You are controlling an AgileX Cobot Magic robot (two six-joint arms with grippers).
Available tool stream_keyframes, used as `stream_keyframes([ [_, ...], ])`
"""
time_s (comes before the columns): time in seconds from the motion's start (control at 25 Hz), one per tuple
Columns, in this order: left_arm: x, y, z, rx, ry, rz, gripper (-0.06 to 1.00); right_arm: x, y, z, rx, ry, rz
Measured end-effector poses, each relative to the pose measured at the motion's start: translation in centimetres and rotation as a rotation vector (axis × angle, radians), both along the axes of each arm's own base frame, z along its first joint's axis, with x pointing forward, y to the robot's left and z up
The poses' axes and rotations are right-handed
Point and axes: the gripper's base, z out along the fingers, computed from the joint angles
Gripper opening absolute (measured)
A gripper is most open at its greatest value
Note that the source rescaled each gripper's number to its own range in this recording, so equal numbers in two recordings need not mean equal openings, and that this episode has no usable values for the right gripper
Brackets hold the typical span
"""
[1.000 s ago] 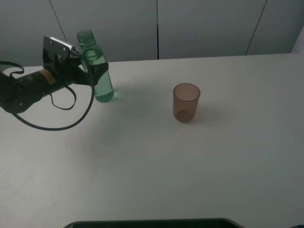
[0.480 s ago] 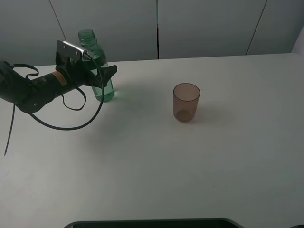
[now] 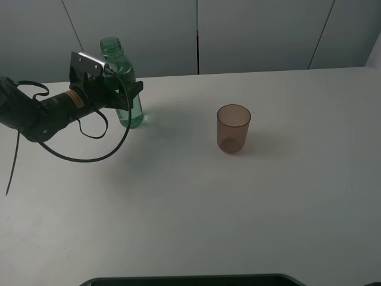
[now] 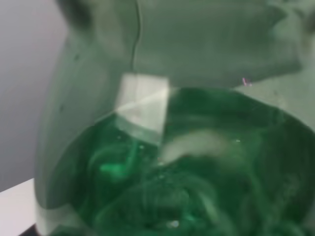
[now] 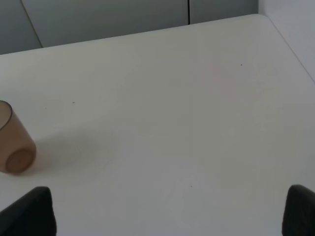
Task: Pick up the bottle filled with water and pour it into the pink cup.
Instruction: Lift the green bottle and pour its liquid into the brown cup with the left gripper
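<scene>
Bottle [image 3: 112,50] midsection masked by left gripper [image 3: 130,94], wrist close-up of it blurred and cropped, pink cup [image 5: 14,145] clipped at frame edge.

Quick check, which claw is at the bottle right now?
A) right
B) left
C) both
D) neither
B: the left claw straddles the bottle, which fills the left wrist view, while the right claw hangs open over the table, off to the side of the cup.
</scene>
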Motion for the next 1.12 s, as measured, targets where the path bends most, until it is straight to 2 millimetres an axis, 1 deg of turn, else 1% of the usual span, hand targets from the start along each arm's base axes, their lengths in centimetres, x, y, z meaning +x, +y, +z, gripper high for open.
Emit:
stream_keyframes([
  [0.56,0.0,0.0,0.0,-0.004,-0.003,-0.007,0.01,0.0,0.0,0.0,0.0,0.0,0.0],
  [0.68,-0.2,-0.2,0.3,-0.021,0.025,-0.02,0.01,0.0,0.0,0.0,0.0,0.0,0.0],
  [0.76,-0.2,-0.3,0.8,-0.016,0.052,-0.021,0.01,0.0,0.0,0.0,0.0,0.0,0.0],
  [0.88,-0.3,-0.3,2.3,-0.004,0.068,-0.017,0.01,0.0,0.0,0.0,0.0,0.0,0.0],
  [1.0,-0.4,-0.4,4.3,-0.009,0.037,-0.029,0.01,0.0,0.0,0.0,0.0,0.0,0.0],
  [1.12,-0.7,-0.5,5.6,-0.018,0.018,-0.05,0.0,0.0,0.0,0.0,0.0,0.0,0.0],
])
